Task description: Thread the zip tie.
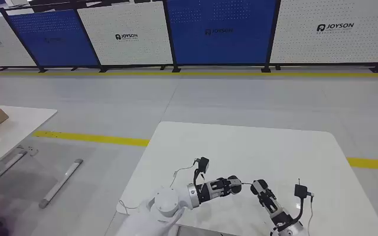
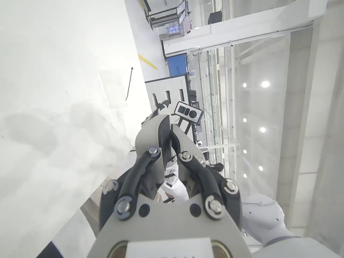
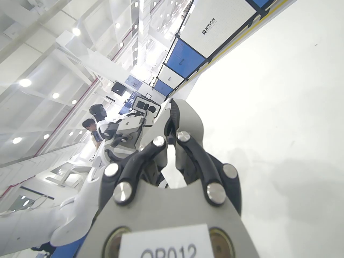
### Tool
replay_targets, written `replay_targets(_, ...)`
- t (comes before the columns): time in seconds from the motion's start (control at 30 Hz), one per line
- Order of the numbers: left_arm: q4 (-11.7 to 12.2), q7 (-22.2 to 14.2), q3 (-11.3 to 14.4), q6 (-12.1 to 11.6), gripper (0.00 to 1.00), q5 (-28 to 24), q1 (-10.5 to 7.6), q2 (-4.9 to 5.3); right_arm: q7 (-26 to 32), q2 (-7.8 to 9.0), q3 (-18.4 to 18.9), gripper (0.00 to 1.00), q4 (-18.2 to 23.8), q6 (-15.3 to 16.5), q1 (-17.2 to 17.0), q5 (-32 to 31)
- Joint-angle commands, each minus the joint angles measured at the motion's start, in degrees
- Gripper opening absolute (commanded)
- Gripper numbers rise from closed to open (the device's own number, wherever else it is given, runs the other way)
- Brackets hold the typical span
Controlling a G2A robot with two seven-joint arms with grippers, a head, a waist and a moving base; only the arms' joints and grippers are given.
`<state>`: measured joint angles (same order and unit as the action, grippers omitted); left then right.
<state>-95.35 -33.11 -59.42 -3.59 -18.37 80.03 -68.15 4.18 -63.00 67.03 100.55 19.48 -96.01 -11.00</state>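
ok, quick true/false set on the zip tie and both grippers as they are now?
1. The zip tie is black. True.
2. The left gripper has its fingers spread wide. False: they are closed together.
3. The zip tie is held above the white table, between the two grippers. True.
4. The right gripper is wide open. False: its fingers are closed together.
5. Both grippers sit at the table's far edge. False: they are at the near edge, close to each other.
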Motion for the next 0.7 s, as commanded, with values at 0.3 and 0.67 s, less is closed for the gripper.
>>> replay_targets(0.3, 1.5, -0.5, 0.5, 4.9, 0.00, -0.5, -2.45, 0.21, 0.5, 0.29, 0.3, 0.00, 0.5, 0.0, -0.6, -0.4)
replay_targets(0.67, -0.5, 8.6, 3.1, 5.2, 0.00, 8.8, -1.68, 0.12, 0.1, 0.39, 0.2, 0.00, 0.2, 0.0, -0.5, 0.0)
